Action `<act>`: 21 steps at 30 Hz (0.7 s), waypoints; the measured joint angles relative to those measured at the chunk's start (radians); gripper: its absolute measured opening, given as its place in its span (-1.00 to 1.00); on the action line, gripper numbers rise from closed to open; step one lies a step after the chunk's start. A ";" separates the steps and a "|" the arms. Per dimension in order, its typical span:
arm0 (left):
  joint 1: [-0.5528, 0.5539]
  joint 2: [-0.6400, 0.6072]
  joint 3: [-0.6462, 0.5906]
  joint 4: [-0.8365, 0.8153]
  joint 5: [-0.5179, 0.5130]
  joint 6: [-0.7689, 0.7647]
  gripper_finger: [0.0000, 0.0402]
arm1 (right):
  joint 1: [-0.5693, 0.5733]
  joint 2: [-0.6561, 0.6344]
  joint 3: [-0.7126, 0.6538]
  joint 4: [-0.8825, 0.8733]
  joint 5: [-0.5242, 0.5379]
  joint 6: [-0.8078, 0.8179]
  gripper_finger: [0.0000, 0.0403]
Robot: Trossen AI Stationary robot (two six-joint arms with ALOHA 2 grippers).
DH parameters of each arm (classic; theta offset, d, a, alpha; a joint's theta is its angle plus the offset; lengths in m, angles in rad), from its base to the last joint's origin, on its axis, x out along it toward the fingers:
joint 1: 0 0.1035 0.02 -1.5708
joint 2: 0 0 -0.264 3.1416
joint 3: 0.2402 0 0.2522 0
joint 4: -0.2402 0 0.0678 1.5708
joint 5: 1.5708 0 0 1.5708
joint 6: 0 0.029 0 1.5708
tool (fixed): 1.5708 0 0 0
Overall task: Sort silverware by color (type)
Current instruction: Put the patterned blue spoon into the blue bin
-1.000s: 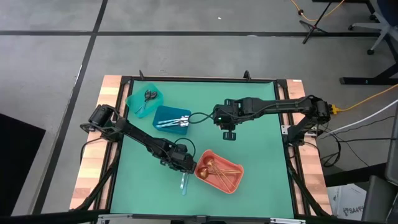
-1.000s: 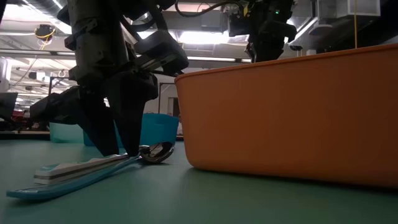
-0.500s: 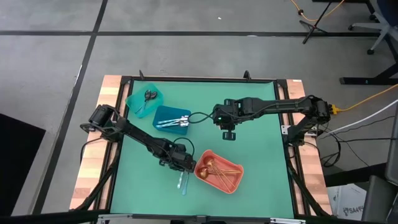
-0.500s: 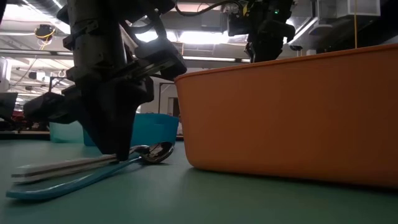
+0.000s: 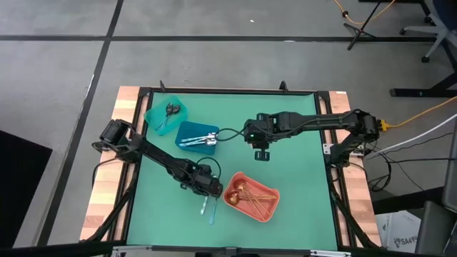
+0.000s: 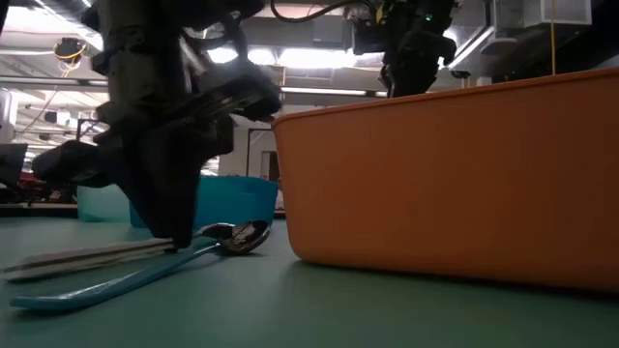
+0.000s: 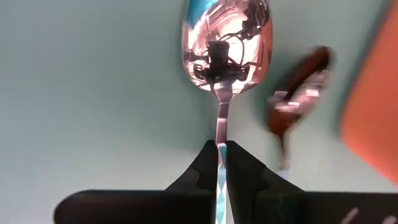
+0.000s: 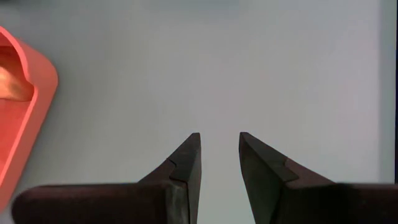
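Note:
Two light-blue-handled spoons lie on the green mat just left of the coral bin (image 5: 268, 209). My left gripper (image 5: 207, 191) stands over them, shut on the neck of one spoon (image 7: 227, 43), whose shiny bowl points toward the far edge. The other spoon (image 7: 298, 93) lies beside it, toward the coral bin. In the low view the left gripper (image 6: 179, 240) reaches down to the handles, and a spoon bowl (image 6: 242, 237) rests on the mat. My right gripper (image 5: 263, 153) hovers open above mid-table, its fingers (image 8: 217, 149) holding nothing. My left gripper pinches the spoon's thin handle (image 7: 221, 158) between its two fingers, just behind the bowl's neck. The fingers come steeply from above and lie across the handle. The spoon lies about level, its bowl on the mat and its long handle (image 6: 87, 258) reaching toward the near edge.
The coral bin holds copper-gold spoons (image 5: 250, 194). At the far left a blue bin (image 5: 187, 130) holds silver utensils and a teal bin (image 5: 156, 114) holds dark ones. Green mat lies bare on the right half of the table.
My left gripper has shut on the spoon's handle, having stood open astride it a second ago, and has kept its place. The held spoon's handle has swung a little toward the table's left, away from the other spoon.

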 joint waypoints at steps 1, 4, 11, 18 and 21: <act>0.002 -0.008 -0.002 -0.015 -0.009 0.005 -0.96 | 0.000 0.000 0.000 0.003 0.000 0.000 -0.52; 0.009 -0.033 -0.002 -0.057 -0.029 0.009 -0.97 | 0.000 0.000 0.000 0.005 0.000 0.000 -0.52; 0.008 -0.102 -0.003 -0.129 -0.076 0.012 -0.97 | 0.000 0.000 0.000 0.008 0.000 0.000 -0.52; 0.014 -0.198 -0.001 -0.186 -0.176 0.033 -0.97 | 0.000 0.000 0.000 0.013 0.000 0.000 -0.52; 0.028 -0.245 0.000 -0.224 -0.218 0.052 -0.97 | 0.000 0.000 0.000 0.015 0.000 0.000 -0.52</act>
